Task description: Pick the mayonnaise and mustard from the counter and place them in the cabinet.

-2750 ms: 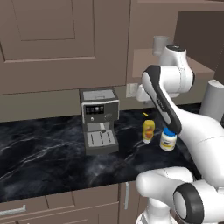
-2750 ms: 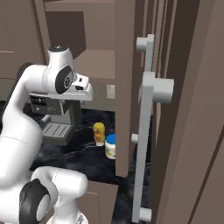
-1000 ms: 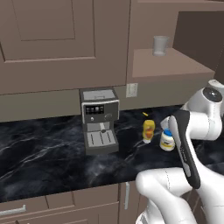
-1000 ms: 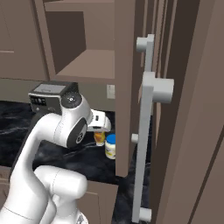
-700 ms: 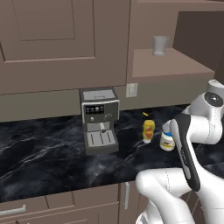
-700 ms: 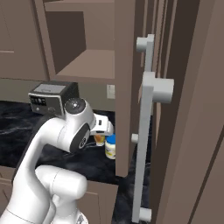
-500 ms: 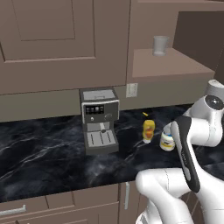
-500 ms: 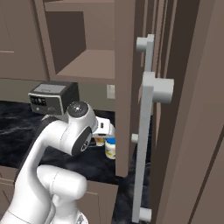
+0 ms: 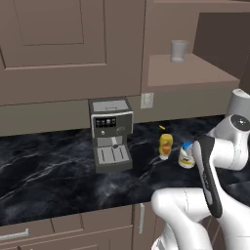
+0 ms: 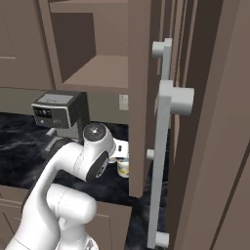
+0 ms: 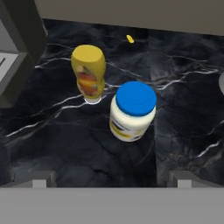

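In the middle of the hand view, the mayonnaise (image 11: 132,110) stands on the black counter (image 11: 183,109). It is a short white jar with a blue lid. The mustard (image 11: 89,73) is just up and left of it, very near. It is a yellow bottle that stands on its pale cap. A tiny yellow bit (image 11: 130,39) lies on the counter near the top of the frame.

The gripper (image 11: 112,178) is above the jar and looks down on it. Its two fingertips (image 11: 40,179) show at the bottom left and bottom right of the frame, far apart. The claw is wide open and holds nothing.

In the left base view, the mustard (image 9: 166,145) and the mayonnaise (image 9: 186,155) stand side by side right of the middle, on the counter (image 9: 49,166). A grey coffee machine (image 9: 111,134) stands left of them. The cabinet (image 9: 188,73) is at the upper right, with a flat tan shelf. A grey cup (image 9: 179,51) stands on that shelf.

In the right base view, the jar (image 10: 123,167) peeks out beside the white arm (image 10: 73,171), near the middle of the frame.
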### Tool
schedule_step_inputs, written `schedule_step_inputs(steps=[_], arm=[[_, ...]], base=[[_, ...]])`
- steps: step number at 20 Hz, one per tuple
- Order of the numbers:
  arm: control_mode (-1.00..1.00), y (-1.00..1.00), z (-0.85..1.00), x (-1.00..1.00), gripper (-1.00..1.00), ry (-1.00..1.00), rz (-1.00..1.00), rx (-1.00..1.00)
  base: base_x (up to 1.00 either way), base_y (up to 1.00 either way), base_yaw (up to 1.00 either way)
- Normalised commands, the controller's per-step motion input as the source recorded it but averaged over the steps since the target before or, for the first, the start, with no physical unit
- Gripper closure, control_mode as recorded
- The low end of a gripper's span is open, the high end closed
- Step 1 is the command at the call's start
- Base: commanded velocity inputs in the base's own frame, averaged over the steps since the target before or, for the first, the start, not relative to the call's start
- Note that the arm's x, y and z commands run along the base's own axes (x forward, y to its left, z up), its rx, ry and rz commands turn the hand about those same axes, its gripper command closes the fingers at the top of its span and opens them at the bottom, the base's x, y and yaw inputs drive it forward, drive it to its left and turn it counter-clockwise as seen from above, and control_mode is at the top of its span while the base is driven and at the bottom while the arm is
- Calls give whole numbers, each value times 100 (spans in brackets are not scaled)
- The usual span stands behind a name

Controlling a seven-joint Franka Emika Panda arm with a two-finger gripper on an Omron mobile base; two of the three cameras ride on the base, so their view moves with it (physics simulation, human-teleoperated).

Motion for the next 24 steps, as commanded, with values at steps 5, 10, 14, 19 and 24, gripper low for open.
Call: schedule_step_inputs(steps=[5,10,14,19,24], arm=[[-100,-15,-28,9,-100,0,0,0],[-100,-11,-17,19,-100,0,0,0],[-100,-9,-12,26,-100,0,0,0],[-100,-8,-8,29,-100,0,0,0],[-100,-12,-8,29,-100,0,0,0]], base=[[0,0,0],[0,0,0],[0,0,0],[0,0,0],[0,0,0]])
